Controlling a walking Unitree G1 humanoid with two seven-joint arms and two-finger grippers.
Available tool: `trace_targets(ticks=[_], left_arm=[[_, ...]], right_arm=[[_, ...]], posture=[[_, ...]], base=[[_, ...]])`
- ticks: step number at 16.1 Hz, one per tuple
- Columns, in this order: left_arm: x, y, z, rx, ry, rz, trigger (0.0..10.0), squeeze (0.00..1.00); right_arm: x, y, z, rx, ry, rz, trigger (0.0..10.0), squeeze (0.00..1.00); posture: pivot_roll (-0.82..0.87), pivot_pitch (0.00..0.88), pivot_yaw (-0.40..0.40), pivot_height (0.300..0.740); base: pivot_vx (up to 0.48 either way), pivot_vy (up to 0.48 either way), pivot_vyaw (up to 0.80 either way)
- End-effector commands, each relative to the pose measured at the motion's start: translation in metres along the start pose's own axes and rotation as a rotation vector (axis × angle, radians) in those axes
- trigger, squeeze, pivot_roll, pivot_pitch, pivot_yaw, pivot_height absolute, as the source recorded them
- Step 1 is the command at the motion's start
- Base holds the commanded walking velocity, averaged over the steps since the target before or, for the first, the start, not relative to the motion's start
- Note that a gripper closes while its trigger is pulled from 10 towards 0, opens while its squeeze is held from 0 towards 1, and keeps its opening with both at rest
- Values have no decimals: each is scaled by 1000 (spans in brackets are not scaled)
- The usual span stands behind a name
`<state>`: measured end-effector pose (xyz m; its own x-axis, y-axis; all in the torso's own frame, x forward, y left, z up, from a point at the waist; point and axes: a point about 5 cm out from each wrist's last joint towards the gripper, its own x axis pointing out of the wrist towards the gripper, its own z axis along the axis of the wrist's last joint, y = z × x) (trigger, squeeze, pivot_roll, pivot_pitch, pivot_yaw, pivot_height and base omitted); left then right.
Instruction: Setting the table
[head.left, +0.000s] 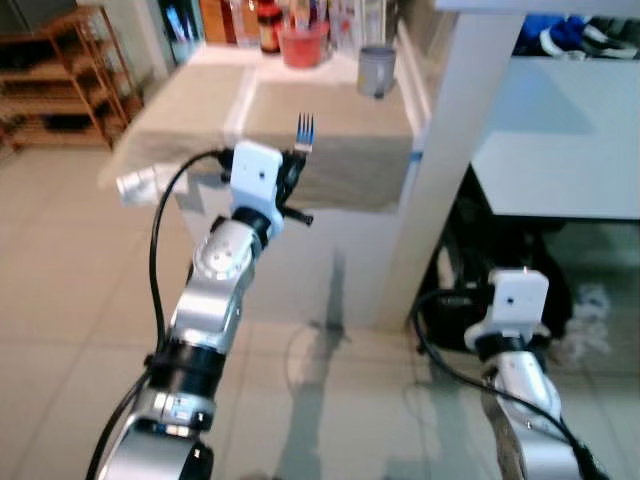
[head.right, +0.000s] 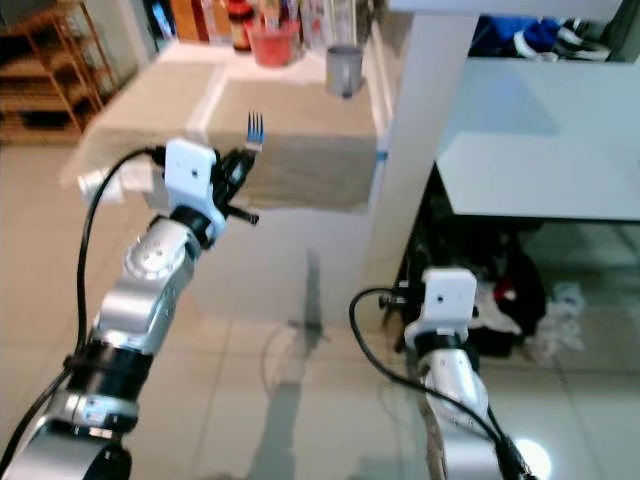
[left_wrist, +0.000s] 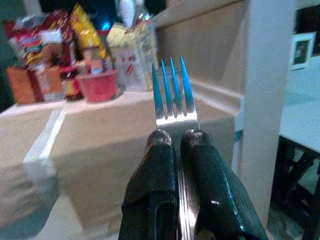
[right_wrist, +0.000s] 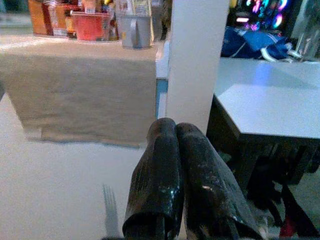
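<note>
The left end effector (left_wrist: 177, 142) is raised in front of the robot, its two black fingers (left_wrist: 155, 175) pressed tight on the handle of a fork (left_wrist: 172, 92), tines pointing forward. Just beyond the tines sits the tabletop (head.left: 330, 150), draped in a beige cloth that hangs over its near edge. At the far side of that tabletop, well past the fork, a red tub (head.left: 303, 45) stands in front of a row of bottles and packets (left_wrist: 85, 45); what is inside the tub cannot be made out. To the right of it, a grey cup (head.left: 377, 70) stands near the tabletop's right edge; its contents are hidden too.

Down low on the right, the right end effector (right_wrist: 175, 127) hangs over the tiled floor (head.left: 60, 300), its fingers closed against each other with nothing between them. Ahead of it rises a white post (right_wrist: 195, 60), and to its right lies a pale grey table (right_wrist: 270, 95) with blue items (right_wrist: 252, 42) at the back. Far off to the left of the fork, a wooden shelf rack (head.left: 65, 75) stands against the wall.
</note>
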<state>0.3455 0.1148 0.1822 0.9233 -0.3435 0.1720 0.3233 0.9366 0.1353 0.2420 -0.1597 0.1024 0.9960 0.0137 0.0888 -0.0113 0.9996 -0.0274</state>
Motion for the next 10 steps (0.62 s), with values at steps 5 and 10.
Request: trace_targets(ticks=[5,10], left_arm=[[3,-3,3,3,-18,-14,0,0],[5,-4,2,16,-13,-11,0,0]], right_arm=[[3,0,0,9,0,4,10000,0],[9,1,1,-10,-7,25,10000,0]], posture=[[-8,0,32,740],[7,0,14,740]], base=[[0,-456,0],[52,-437,0]])
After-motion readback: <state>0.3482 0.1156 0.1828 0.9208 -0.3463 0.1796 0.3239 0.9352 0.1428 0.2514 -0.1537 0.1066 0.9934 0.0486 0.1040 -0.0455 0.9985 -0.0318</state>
